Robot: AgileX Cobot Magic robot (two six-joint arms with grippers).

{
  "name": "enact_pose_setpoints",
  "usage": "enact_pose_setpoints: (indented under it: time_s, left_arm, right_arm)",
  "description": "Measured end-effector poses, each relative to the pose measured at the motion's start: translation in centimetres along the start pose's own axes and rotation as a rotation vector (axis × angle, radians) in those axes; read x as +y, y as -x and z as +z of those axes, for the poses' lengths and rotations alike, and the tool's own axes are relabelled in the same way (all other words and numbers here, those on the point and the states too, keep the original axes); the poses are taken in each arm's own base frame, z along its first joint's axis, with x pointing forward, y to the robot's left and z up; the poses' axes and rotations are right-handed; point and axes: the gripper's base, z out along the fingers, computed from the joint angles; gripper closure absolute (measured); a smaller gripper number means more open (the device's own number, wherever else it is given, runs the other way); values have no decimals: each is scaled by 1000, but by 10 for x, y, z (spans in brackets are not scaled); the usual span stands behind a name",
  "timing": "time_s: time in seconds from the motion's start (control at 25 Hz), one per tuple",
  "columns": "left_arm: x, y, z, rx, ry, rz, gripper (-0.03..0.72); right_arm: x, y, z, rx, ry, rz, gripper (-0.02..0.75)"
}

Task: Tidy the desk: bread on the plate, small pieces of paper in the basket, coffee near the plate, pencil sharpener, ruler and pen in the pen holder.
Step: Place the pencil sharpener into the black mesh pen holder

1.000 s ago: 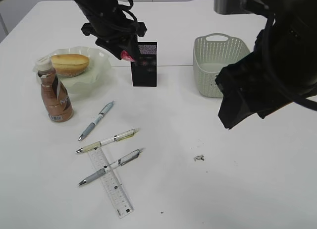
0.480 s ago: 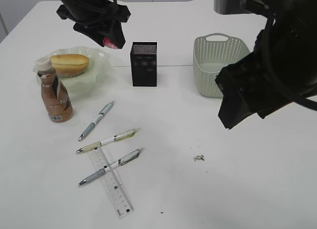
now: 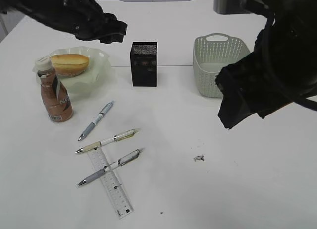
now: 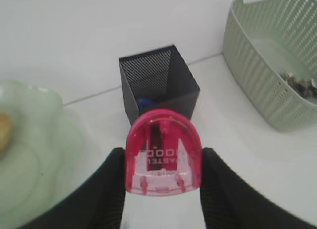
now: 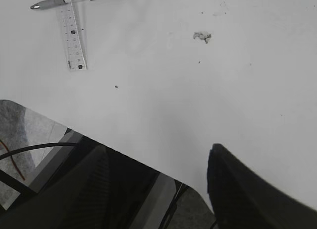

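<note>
L pincer (image 4: 162, 189) clamps the pink pencil sharpener (image 4: 163, 152) betw. both fingers, up in the air short of the black pen holder (image 4: 158, 80), beside the plate (image 3: 91, 73) w/ bread (image 3: 69, 63). R pincer (image 5: 163, 189) hangs open, empty, over bare tabletop (image 5: 198, 90) near a paper scrap (image 5: 202, 36). Risk: release before sharpener is centred over the holder mouth → it clips the rim and bounces onto the tabletop or plate. Grip looks shallow on smooth plastic; could slip or twist. Low approach could knock the holder over. Pens (image 3: 106, 139), ruler (image 3: 111, 182) not yet picked up; coffee bottle (image 3: 54, 97) already by the plate.
</note>
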Motion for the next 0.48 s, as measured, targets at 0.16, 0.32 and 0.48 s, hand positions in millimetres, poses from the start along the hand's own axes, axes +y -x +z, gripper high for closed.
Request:
enact_pose_setpoints:
  time_s: [0.16,0.32,0.48]
  left_arm:
    - [5,-9,8,-157,29,-1,372]
    - [8,-6,17,-280,45,-6,372]
    - [8,-12,32,-328,51,-9,372]
  right_arm:
    - [0,0,0,0,-2,-1,280]
    - [-1,0,0,-1,-10,-3,281]
    - [-3,0,0,-4,-29,-10,281]
